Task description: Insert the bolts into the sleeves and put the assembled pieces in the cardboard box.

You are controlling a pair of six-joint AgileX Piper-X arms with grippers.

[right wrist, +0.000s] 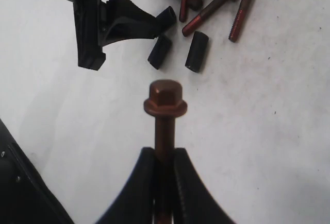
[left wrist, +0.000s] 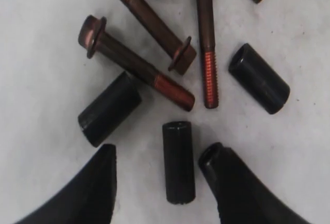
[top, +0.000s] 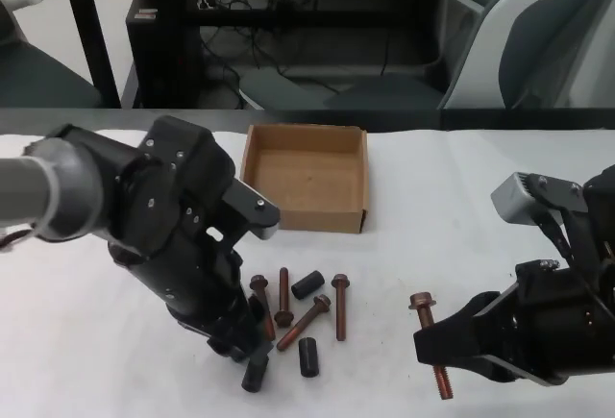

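From the high view, the white worktop (top: 461,197) lies open on both sides of the cardboard box (top: 317,218), which sits at the far middle. Nearer, between the arms, loose bolts (top: 339,307) and black sleeves (top: 307,356) lie scattered.

In the left wrist view the left claw (left wrist: 161,153) stands spread. A smooth cylindrical sleeve (left wrist: 179,162) lies between its fingers, long axis along them.

In the right wrist view the right claw (right wrist: 164,157) clamps a coppery bolt (right wrist: 165,105) by the shank, its flanged hex head pointing out beyond the fingertips.
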